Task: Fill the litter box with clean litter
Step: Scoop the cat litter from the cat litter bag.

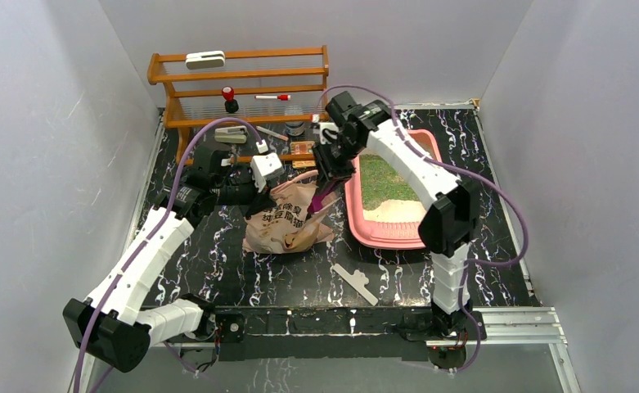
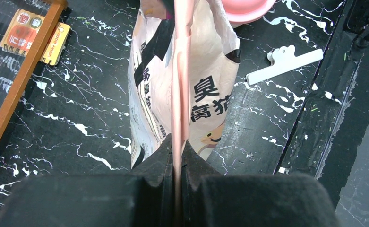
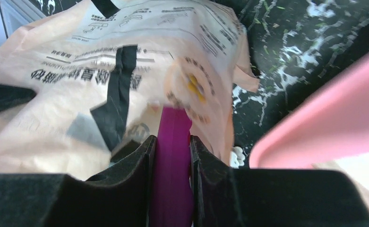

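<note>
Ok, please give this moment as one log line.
left gripper: shut on bag | right gripper: shut on purple scoop, tip at bag mouth | litter box: clean litter covers far and near parts

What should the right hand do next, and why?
Probably lift the purple scoop from the bag toward the litter box: right hand grips it, tip in the bag, left hand pinches the bag edge, box's near end lacks green litter.

On the table point(image 1: 209, 262), the box point(image 1: 381, 239) sits right of centre, with litter point(image 1: 380, 182) in its far and near parts. The bag point(image 1: 281, 225) lies just left of it, the scoop point(image 1: 324, 199) dipping into it. The rack point(image 1: 242, 78) stands behind, the clip point(image 1: 357, 284) in front.
</note>
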Tool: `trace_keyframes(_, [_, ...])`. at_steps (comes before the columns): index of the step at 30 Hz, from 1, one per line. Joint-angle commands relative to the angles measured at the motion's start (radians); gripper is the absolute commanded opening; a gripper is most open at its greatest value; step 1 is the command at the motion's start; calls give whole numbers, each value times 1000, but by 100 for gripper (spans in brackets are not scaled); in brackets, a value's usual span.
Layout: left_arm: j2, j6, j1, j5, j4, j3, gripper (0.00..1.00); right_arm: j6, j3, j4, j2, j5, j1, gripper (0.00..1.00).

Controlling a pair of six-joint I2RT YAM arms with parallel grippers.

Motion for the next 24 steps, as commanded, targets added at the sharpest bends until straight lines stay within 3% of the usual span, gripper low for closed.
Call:
trace_keyframes(1, [-12, 15, -5, 80, 25, 29, 0, -48, 24, -7, 123, 6, 73, 0])
trace_keyframes(6, [-12, 17, -5, 67, 26, 26, 0, -52, 85, 11, 173, -67, 91, 0])
trace_keyframes(18, [-23, 5, -5, 76, 45, 22, 0, 78, -150, 337, -93, -346, -78, 0])
trace_keyframes(20, [-24, 2, -5, 74, 47, 21, 0, 61, -114, 260, -97, -242, -80, 0])
trace_keyframes(24, [-26, -1, -5, 70, 53, 16, 0, 39, -21, 86, -34, 123, -13, 0])
